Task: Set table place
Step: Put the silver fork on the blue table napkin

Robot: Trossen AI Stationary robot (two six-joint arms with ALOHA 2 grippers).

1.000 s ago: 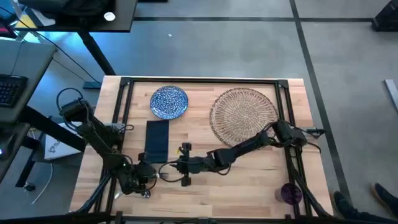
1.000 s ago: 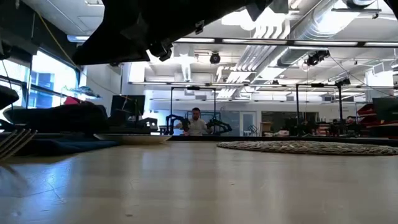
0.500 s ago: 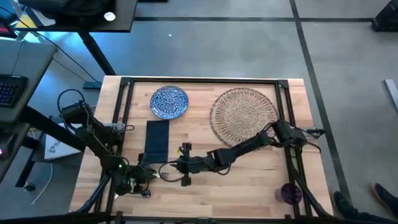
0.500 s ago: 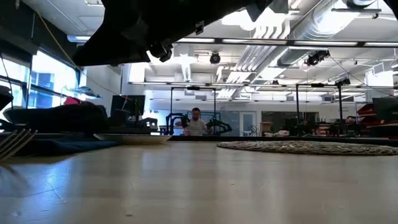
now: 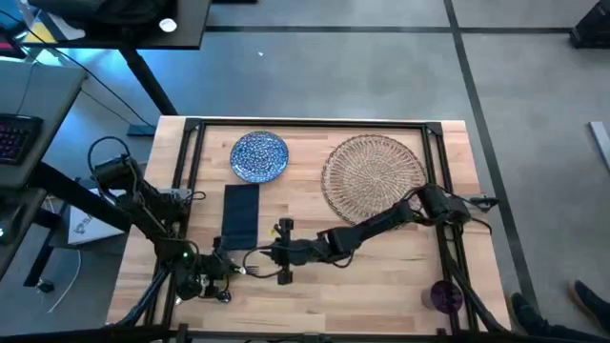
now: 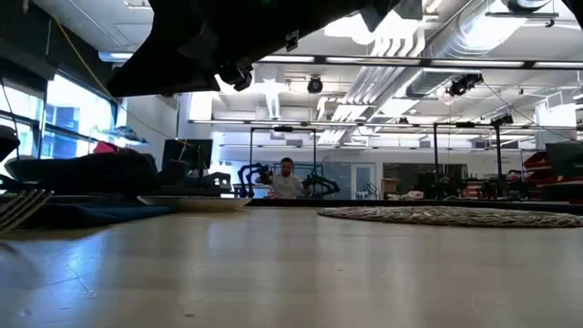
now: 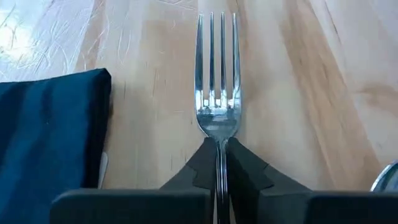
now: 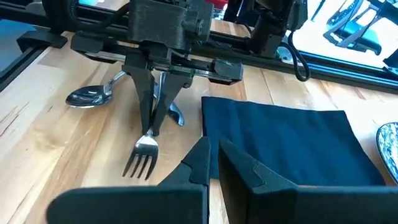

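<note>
A silver fork (image 7: 217,68) is low over the wooden table (image 5: 381,276) near the front left, with my left gripper (image 5: 227,270) shut on it. A dark navy napkin (image 5: 240,211) lies flat just beyond it. My right gripper (image 8: 213,154) is shut beside the napkin's near right corner (image 8: 208,118); I cannot tell whether it touches the cloth. Farther back lie a blue speckled plate (image 5: 259,155) and a round woven placemat (image 5: 374,174). A purple cup (image 5: 445,295) stands at the front right. My left gripper pinches the fork's neck (image 7: 219,144), just behind the tines, between its two fingers (image 8: 147,115). The fingers slant down from the table's left side and lie along the fork. The tines (image 8: 139,165) point toward the table's right; whether they rest on the wood I cannot tell.
A spoon (image 8: 92,95) and another silver piece (image 8: 176,116) lie on the wood by my left gripper. The black rail frame (image 5: 315,123) runs round the tabletop. There is bare wood (image 5: 362,286) between the fork and the cup.
My left arm's wrist has shifted slightly toward the table's near left corner. The fork's tines have stayed almost where they were.
</note>
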